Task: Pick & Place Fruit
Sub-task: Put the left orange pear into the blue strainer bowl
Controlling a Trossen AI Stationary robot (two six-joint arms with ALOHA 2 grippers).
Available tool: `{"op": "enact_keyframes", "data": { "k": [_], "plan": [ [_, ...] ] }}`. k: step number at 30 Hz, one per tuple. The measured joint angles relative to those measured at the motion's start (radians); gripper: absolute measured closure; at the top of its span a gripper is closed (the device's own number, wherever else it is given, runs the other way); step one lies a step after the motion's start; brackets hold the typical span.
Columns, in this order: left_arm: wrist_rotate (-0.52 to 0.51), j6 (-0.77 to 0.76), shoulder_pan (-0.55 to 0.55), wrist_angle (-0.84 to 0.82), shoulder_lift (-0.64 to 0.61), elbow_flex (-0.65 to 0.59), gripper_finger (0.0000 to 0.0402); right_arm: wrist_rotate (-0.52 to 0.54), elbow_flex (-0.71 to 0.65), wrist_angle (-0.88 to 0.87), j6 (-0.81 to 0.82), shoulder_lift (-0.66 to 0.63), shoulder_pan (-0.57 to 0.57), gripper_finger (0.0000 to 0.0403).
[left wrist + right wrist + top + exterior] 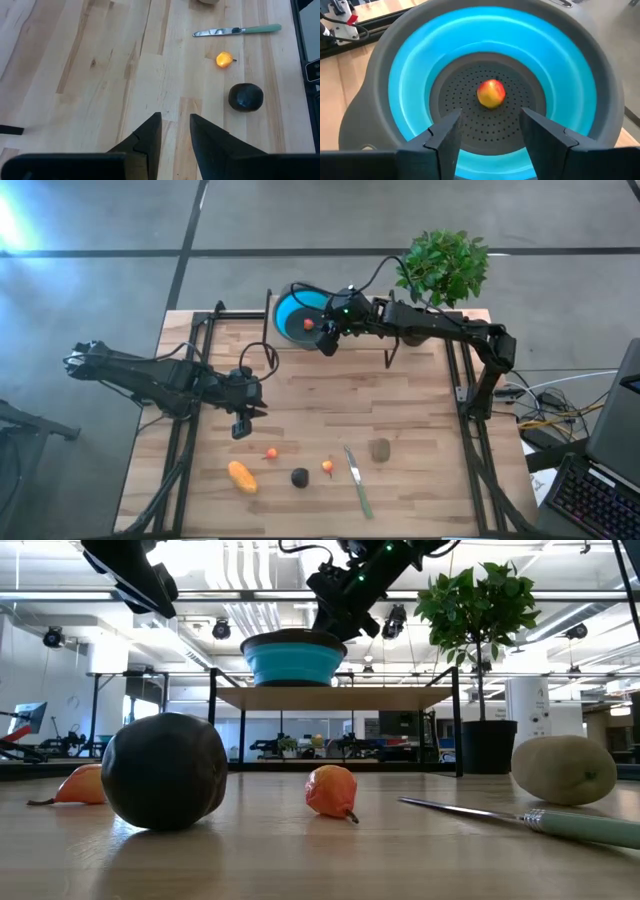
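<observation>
Wooden planks form the table [420,410], framed by dark metal rails, with a grey floor around it and a bright workshop beyond. At the table's far edge sits a round blue bowl [292,311] with a grey perforated inside, and a small red and yellow fruit [491,93] lies at its centre, touching nothing else. Right above the bowl hangs the right gripper [490,131], its two dark fingers spread apart and holding nothing, the fruit showing in the gap between them.

Near the front edge, the other fruit lies in a loose row. An elongated orange-yellow piece [241,476] is farthest to the left. A tiny red piece [271,452] sits near it, slightly farther back. A black round fruit [300,477] comes next, then a tiny orange piece [328,467] just beside a slim green-handled knife [358,481]. An olive-brown oval fruit [380,449] lies just past the knife.

Above bare wood on the left side of the table, short of the row, hovers the left gripper [175,131], fingers nearly together with a narrow gap and nothing held.

A leafy potted plant [445,266] stands at the far right corner
</observation>
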Motion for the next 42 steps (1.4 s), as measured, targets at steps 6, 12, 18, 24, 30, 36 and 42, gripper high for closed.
{"op": "enact_keyframes", "data": {
  "k": [6, 12, 18, 24, 30, 36, 42],
  "plan": [
    [0.000, -0.056, 0.000, 0.000, 0.000, 0.000, 0.0233, 0.000, 0.004, -0.001, -0.005, -0.030, 0.000, 0.0190],
    [0.015, -0.275, 0.000, 0.000, 0.000, 0.000, 0.0174, -0.001, 0.005, -0.047, -0.049, -0.101, 0.001, 0.0190],
    [0.016, -0.339, -0.010, 0.000, 0.005, -0.001, 0.0167, -0.004, 0.002, -0.161, -0.033, -0.198, 0.001, 0.0210],
    [0.017, -0.242, -0.047, 0.000, 0.062, -0.001, 0.0168, -0.004, -0.006, -0.208, 0.005, -0.285, 0.017, 0.0233],
    [0.018, -0.228, -0.083, 0.010, 0.128, -0.001, 0.0168, -0.003, -0.062, -0.208, 0.035, -0.361, 0.030, 0.0256],
    [0.018, -0.224, -0.124, 0.011, 0.185, -0.001, 0.0168, 0.000, -0.169, -0.189, 0.107, -0.436, 0.037, 0.0279],
    [0.018, -0.229, -0.168, 0.037, 0.254, -0.001, 0.0168, 0.003, -0.265, -0.137, 0.192, -0.504, 0.037, 0.0304]
  ]
}}
